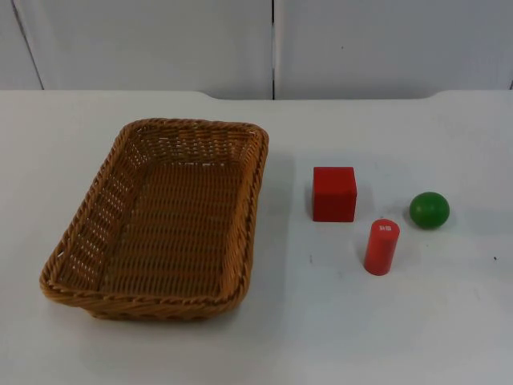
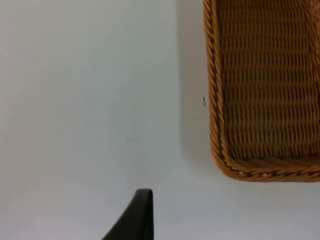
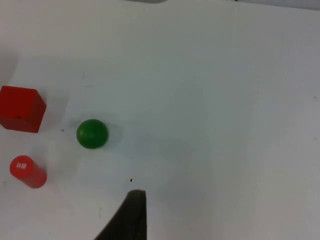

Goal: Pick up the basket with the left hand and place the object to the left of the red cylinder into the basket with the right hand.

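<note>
An empty brown wicker basket (image 1: 172, 224) rests on the left half of the white table. A red cube (image 1: 334, 193) stands right of it. A red cylinder (image 1: 381, 247) stands upright just right of the cube and nearer the front. A green ball (image 1: 430, 209) lies to the cylinder's right. My left gripper (image 2: 142, 200) hangs above bare table, a short way off a corner of the basket (image 2: 270, 90). My right gripper (image 3: 135, 200) hangs above the table well away from the green ball (image 3: 92, 133), with the red cube (image 3: 20, 109) and red cylinder (image 3: 27, 171) beyond it.
The white table (image 1: 321, 337) ends at a grey partition wall (image 1: 160, 40) at the back. Open table surface lies in front of the objects and right of the ball.
</note>
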Available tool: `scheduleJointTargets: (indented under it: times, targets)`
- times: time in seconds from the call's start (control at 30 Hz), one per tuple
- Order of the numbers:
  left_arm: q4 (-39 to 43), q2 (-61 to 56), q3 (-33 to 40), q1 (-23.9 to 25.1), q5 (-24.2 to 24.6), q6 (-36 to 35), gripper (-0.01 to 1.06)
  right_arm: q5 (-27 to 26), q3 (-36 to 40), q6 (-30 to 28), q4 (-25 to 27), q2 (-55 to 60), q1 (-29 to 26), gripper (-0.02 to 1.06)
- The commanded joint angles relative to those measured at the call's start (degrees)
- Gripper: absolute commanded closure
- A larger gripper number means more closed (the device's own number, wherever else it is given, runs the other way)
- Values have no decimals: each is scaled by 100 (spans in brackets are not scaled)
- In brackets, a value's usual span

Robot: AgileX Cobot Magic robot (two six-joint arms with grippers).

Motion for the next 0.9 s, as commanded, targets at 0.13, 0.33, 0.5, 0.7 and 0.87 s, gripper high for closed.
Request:
scheduleJointTargets:
  times: [0.13, 0.33, 0.5, 0.7, 0.87]
  targets:
    - [-800, 919, -43, 2, -551, 828, 0, -43, -39, -47, 9, -1, -24, -1]
    - [-1300, 1580, -43, 2, -1018, 1398, 0, -43, -39, -47, 9, -1, -24, -1]
    - [-1705, 2143, -54, 2, -1376, 1834, 0, -43, -39, -47, 9, -1, -24, -1]
    - [-2507, 2860, -172, 2, -1525, 2598, 0, -43, -39, -47, 9, -1, -24, -1]
    - [-2596, 3386, -448, -146, -1539, 2831, 0, -81, -39, -47, 9, -1, -24, -1]
